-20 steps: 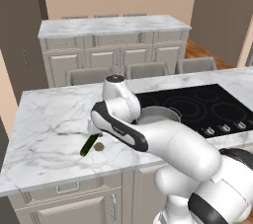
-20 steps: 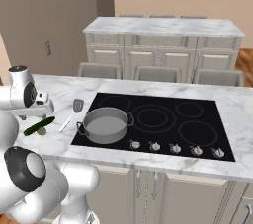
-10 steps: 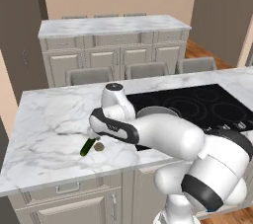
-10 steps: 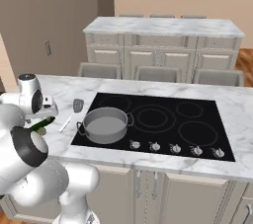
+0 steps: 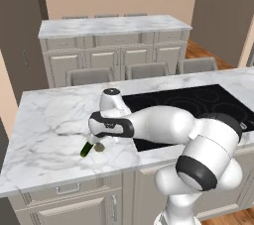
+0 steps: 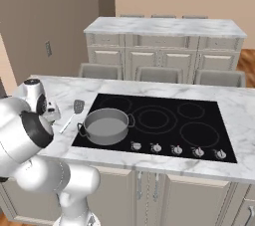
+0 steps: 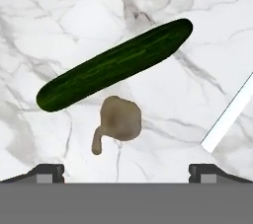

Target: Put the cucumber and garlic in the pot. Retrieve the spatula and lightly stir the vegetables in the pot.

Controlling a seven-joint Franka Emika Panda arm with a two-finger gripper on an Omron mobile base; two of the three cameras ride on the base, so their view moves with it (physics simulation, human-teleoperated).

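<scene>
Tool (image 7: 126,171) tips spread apart above garlic (image 7: 118,119); cucumber (image 7: 114,65) just beyond; no writing.

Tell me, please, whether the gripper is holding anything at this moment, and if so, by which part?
Nothing is held. The gripper is open above the marble counter, its fingertips wide apart, with the cucumber and garlic lying untouched below it.

Even, bright, shadowless render; slightly soft.
</scene>
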